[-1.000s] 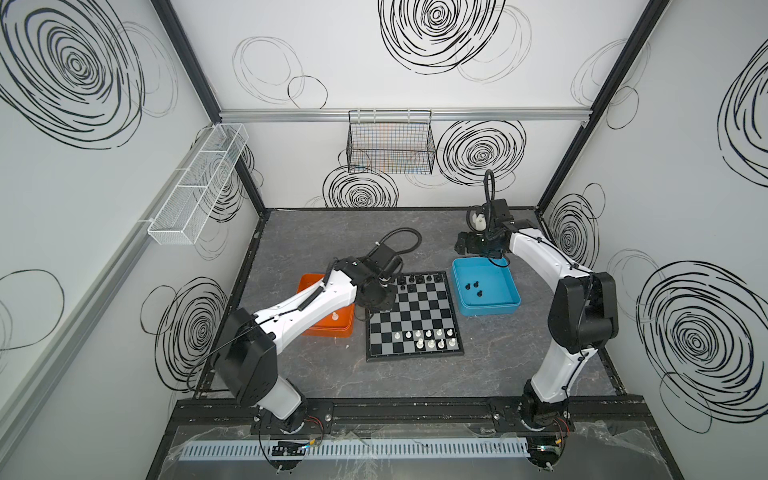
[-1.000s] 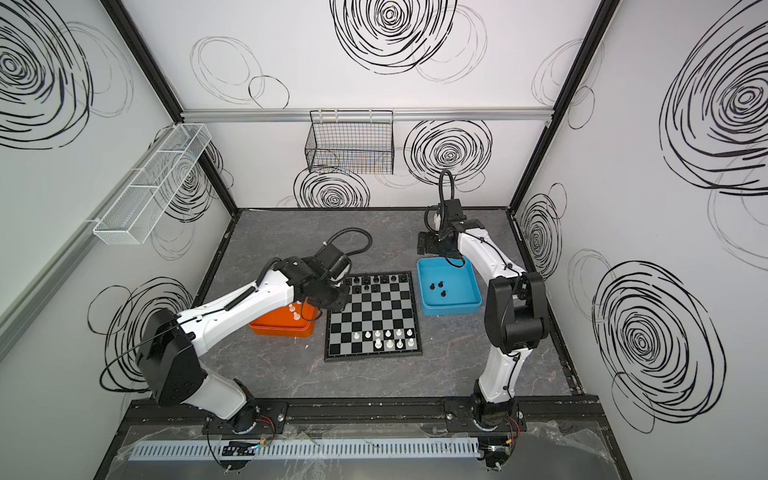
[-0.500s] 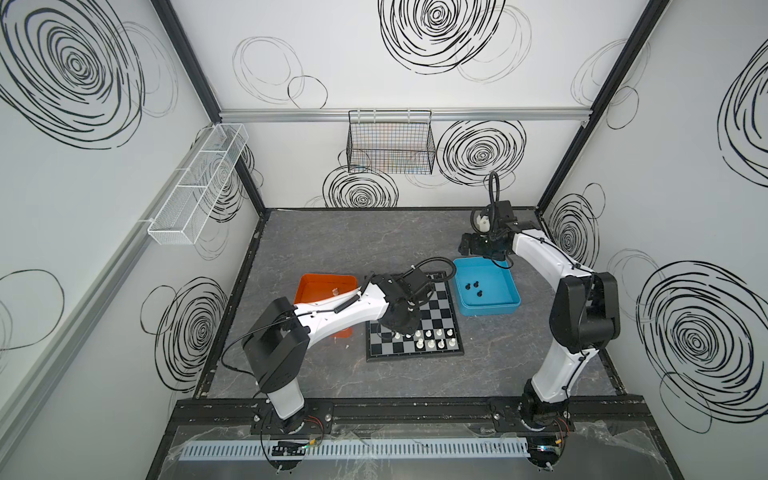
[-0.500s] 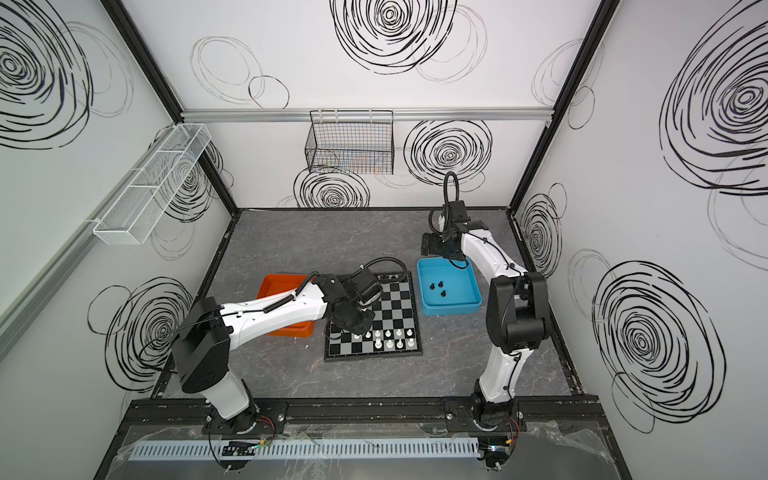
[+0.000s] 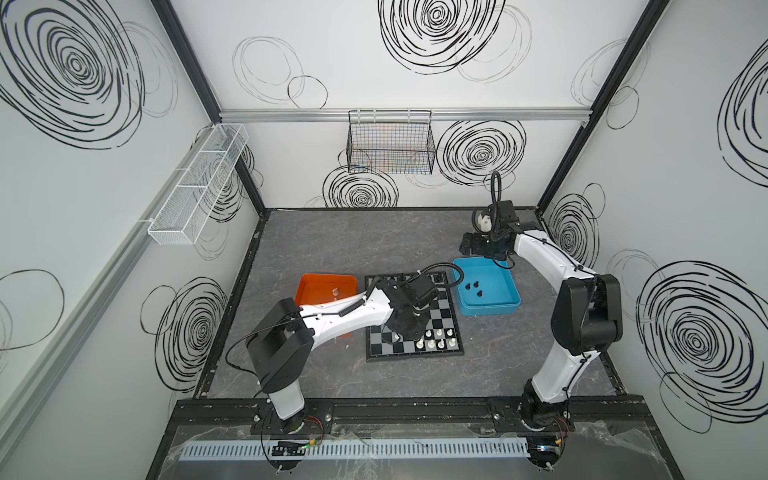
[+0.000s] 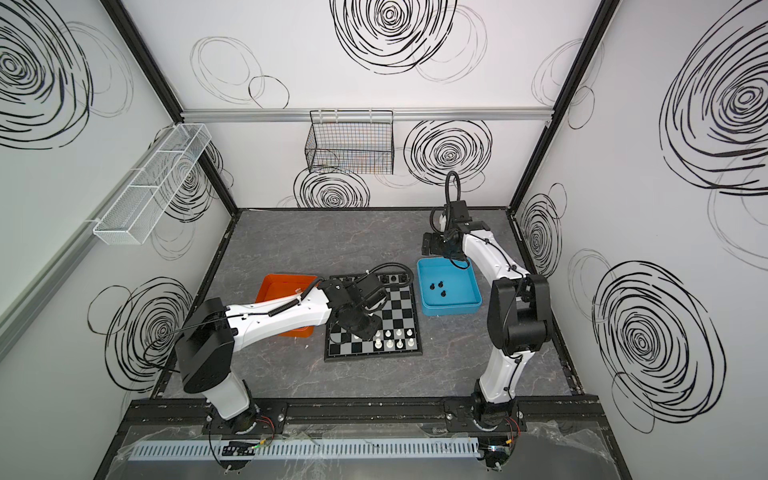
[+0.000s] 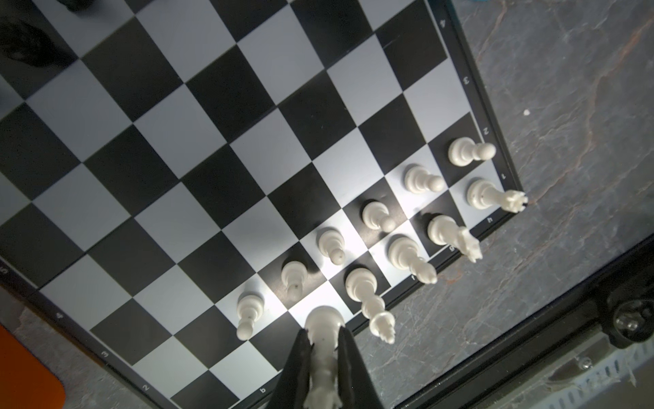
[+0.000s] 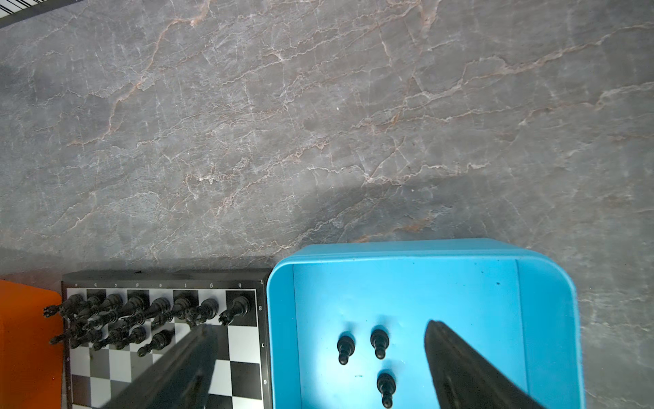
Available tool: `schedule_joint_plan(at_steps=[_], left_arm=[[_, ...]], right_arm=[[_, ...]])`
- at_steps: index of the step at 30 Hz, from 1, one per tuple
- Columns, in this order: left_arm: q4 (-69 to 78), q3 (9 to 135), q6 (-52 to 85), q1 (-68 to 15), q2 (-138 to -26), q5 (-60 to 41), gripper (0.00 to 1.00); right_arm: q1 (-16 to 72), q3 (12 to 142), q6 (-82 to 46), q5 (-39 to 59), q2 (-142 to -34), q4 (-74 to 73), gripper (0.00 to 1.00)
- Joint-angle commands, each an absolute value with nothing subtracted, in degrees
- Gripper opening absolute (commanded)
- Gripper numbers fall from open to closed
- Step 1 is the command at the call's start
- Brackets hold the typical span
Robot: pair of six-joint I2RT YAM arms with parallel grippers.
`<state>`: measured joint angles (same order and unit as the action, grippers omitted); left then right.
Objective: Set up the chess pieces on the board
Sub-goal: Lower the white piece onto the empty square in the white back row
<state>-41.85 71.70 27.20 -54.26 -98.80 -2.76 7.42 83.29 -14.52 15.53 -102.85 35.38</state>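
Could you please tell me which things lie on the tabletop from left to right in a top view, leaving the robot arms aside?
orange tray → board → blue tray

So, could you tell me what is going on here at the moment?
The left gripper is shut on a white piece, holding it at the near back row of the board, beside the other white chessmen standing there. The right gripper hangs open over the blue tray, where three black pawns wait.
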Motion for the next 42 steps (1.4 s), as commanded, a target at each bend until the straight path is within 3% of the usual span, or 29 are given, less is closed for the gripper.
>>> schedule_joint_plan(at_steps=[1,42], left_arm=[[-41.05,70.58,26.73,-54.90,-99.49,-3.07,0.16],[-39.31,68.04,25.92,-55.83,-101.41,-2.90,0.21]], right_arm=[[7.05,82.53,-14.23,15.64,-101.10,34.94,0.96],[7.11,82.27,-14.23,15.91,-101.95,34.75,0.96]])
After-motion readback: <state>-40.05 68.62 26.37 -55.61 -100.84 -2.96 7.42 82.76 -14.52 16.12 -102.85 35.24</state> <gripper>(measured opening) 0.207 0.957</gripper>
